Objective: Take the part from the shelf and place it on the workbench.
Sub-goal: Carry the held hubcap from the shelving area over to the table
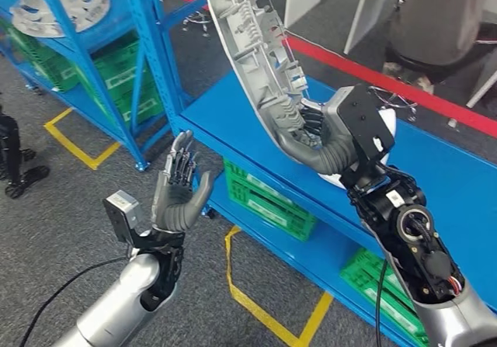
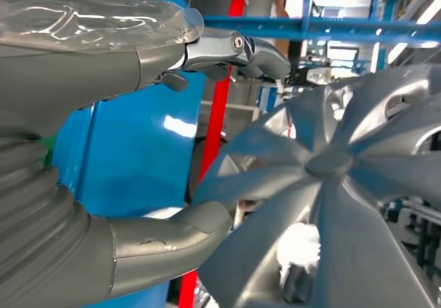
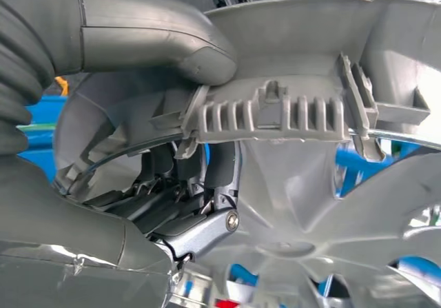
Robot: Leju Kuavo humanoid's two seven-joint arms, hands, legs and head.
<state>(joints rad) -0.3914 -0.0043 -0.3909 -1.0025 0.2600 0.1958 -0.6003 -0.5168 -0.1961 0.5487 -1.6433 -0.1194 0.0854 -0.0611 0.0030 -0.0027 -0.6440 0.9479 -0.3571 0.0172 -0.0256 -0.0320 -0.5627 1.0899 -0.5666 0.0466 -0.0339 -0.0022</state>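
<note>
Gripping the part (image 1: 258,60) by its rim over the blue shelf (image 1: 445,176), the right hand (image 1: 328,137) carries it upright, while the left hand (image 1: 175,192) waits spread and empty.

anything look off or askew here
Nothing looks damaged or spilled. The part is tilted on edge in the air above the shelf, gripped at its rim by the right hand; the left hand is open, holding nothing.
</note>
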